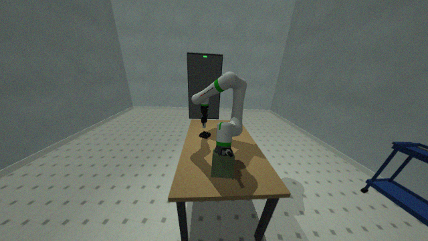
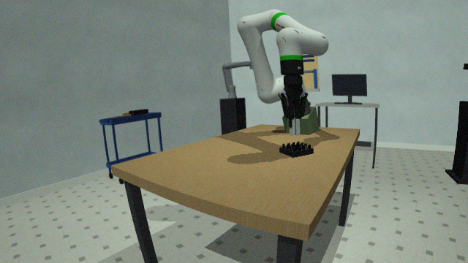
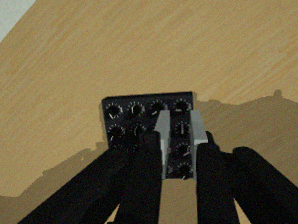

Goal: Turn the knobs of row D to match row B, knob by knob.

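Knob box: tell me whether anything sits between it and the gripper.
Nothing visible does. The gripper hangs above the knob box with only open air in the gap; its narrowly set fingers hold nothing.
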`<state>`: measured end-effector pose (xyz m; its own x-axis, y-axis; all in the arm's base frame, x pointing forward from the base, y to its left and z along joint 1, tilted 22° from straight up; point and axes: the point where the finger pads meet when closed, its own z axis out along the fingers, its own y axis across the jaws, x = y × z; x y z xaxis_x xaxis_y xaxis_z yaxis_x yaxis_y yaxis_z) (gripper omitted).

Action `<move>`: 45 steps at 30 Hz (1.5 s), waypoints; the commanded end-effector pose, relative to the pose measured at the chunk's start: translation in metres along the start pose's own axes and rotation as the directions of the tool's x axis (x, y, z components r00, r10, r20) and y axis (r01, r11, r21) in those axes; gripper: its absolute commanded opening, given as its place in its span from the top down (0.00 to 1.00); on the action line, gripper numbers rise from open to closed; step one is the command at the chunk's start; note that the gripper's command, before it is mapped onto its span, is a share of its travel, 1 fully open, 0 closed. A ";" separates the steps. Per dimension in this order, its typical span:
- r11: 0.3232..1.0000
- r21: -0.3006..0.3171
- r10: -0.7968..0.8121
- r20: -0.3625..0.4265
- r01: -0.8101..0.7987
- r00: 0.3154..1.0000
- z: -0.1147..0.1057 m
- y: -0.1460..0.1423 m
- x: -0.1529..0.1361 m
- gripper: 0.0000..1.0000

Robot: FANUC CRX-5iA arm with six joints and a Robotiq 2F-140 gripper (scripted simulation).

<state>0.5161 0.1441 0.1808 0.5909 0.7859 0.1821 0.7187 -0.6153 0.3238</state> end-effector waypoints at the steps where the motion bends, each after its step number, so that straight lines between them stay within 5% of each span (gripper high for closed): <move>1: 1.000 0.000 0.000 0.000 0.000 1.000 0.001 0.000 0.000 0.88; 45: 1.000 0.000 0.000 0.000 0.000 1.000 0.041 0.001 0.000 0.88</move>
<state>0.5311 0.1411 0.1444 0.5907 0.7861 0.1819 0.7190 -0.6151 0.3236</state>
